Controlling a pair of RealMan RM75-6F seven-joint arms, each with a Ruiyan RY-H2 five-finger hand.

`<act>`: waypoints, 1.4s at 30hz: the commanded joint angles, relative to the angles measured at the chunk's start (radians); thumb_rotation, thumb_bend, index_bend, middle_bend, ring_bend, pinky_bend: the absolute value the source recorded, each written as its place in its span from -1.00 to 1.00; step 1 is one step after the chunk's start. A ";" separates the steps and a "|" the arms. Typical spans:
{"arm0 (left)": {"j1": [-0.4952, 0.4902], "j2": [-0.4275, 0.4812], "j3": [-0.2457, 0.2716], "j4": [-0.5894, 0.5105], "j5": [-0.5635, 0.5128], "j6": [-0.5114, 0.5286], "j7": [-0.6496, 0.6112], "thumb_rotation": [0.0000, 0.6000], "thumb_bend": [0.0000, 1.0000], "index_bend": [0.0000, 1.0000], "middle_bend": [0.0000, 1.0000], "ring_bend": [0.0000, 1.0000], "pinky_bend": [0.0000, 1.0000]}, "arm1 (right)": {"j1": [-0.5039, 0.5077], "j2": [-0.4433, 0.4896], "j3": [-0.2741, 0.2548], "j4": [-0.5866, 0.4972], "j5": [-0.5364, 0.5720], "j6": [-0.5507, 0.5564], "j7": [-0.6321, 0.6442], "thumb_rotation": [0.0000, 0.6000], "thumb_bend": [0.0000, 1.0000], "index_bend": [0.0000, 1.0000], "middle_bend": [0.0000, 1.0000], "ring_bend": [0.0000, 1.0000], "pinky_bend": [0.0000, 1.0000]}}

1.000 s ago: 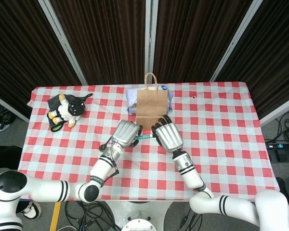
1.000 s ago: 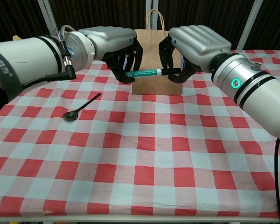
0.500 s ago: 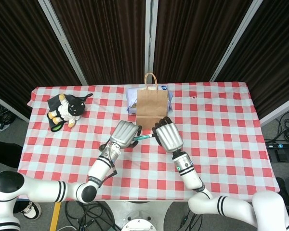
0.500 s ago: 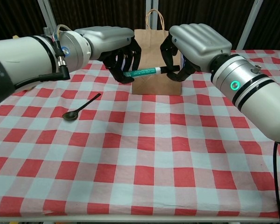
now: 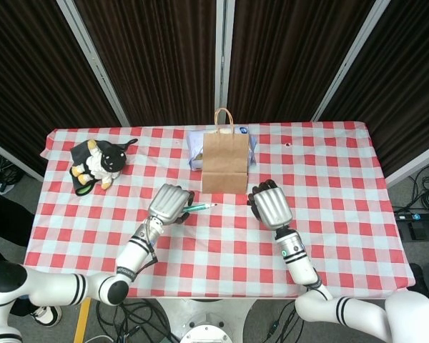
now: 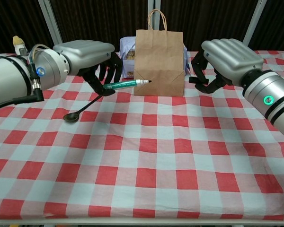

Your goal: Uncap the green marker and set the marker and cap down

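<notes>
L robot hand (image 6: 92, 61) grips the uncapped green marker (image 6: 126, 84) above the worktop (image 6: 146, 156), tip aimed toward R robot hand (image 6: 222, 64), which is well apart w/ fingers curled round the cap (image 6: 202, 85); spoon (image 6: 80, 110) below L.

The tablecloth (image 6: 146, 156) was checked in red and white. On it stood a plain brown paper bag (image 6: 159, 61), with a pale lilac packet (image 5: 195, 150) partly hidden behind it. The marker (image 6: 128, 84) had a teal-green barrel with white lettering and a dark tip. Both the left hand (image 6: 92, 59) and the right hand (image 6: 222, 61) were silver-grey on the back with black fingers (the right forearm carried a small green light). A black spoon (image 6: 80, 109) lay on the cloth. The plush toy (image 5: 99, 164) was black and white with touches of yellow. The curtains (image 5: 157, 57) behind were dark brown.
</notes>
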 commanded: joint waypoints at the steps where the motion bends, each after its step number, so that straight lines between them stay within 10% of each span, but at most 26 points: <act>1: 0.027 -0.049 0.047 0.079 0.050 -0.028 -0.039 1.00 -0.17 0.08 0.15 0.01 0.13 | -0.026 0.007 -0.024 0.041 0.001 -0.015 0.042 1.00 -0.35 0.59 0.46 -0.18 -0.36; 11: 0.062 -0.155 0.084 0.224 0.110 -0.099 -0.093 1.00 -0.22 0.01 0.10 -0.03 0.10 | -0.061 -0.020 -0.055 0.137 -0.001 -0.053 0.112 1.00 -0.39 0.60 0.44 -0.18 -0.39; 17: 0.074 -0.143 0.065 0.232 0.121 -0.116 -0.108 1.00 -0.66 -0.25 -0.09 -0.16 0.00 | -0.057 0.011 -0.066 0.116 0.003 -0.130 0.159 1.00 -0.96 0.01 -0.10 -0.57 -0.75; 24: 0.101 -0.103 0.015 0.195 0.140 -0.063 -0.130 1.00 -0.78 -0.33 -0.17 -0.20 -0.03 | -0.061 0.047 -0.055 0.065 0.011 -0.146 0.153 1.00 -1.00 -0.43 -0.48 -0.89 -1.00; 35: 0.296 0.114 -0.026 0.080 0.173 0.236 -0.185 1.00 -0.71 -0.32 -0.23 -0.31 -0.32 | -0.220 0.247 -0.067 -0.051 -0.064 0.105 0.293 1.00 -1.00 -0.45 -0.57 -0.97 -1.00; 42: 0.512 0.170 0.104 0.189 0.319 0.415 -0.368 1.00 -0.71 -0.41 -0.50 -0.62 -0.58 | -0.370 0.362 -0.137 -0.029 -0.085 0.194 0.504 1.00 -1.00 -0.69 -0.74 -1.00 -1.00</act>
